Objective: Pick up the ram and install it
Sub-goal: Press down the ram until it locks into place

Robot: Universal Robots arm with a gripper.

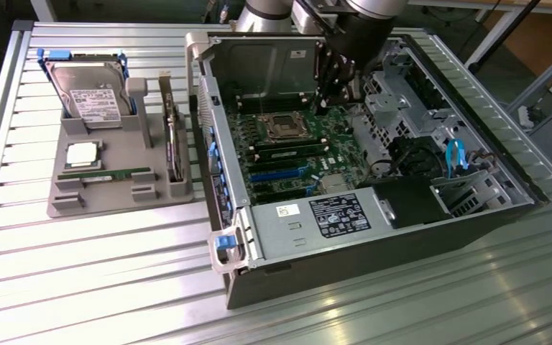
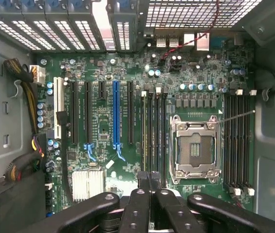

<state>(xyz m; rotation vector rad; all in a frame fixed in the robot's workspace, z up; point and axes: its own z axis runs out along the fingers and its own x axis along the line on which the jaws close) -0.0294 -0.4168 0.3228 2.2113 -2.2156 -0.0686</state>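
Hovering over the motherboard (image 1: pixel 300 147), our end effector (image 2: pixel 149 182) looks pinched together on nothing; we should align it squarely above the ram.

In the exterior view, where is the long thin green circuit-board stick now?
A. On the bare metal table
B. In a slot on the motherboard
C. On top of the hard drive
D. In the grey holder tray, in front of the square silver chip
D: the long thin green circuit-board stick lies in the grey holder tray, just in front of the square silver chip, outside the open computer case.
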